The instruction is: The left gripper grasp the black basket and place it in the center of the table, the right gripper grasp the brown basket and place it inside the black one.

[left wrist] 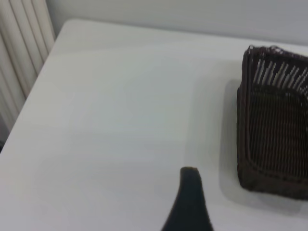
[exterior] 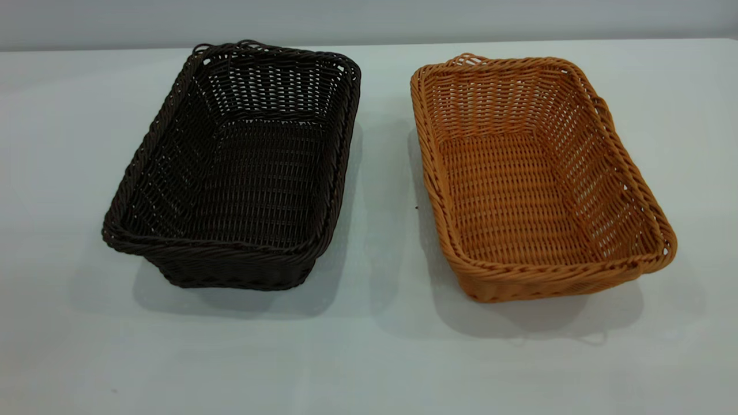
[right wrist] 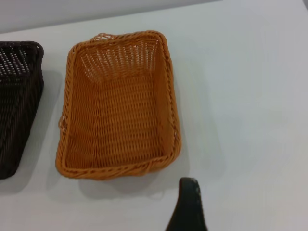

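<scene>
Wicker like the black basket [exterior: 233,167] and brown basket [exterior: 536,178] on the table [exterior: 369,357] looks light and stiff to us, best pinched at the braided rims, though we cannot tell either claw's opening.

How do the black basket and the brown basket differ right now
The black basket is very dark brown-black and sits on the left; the brown basket is orange-tan and sits on the right. Their long sides angle apart toward the near edge. Both are empty rectangular wicker baskets, upright on the table, apart.
</scene>
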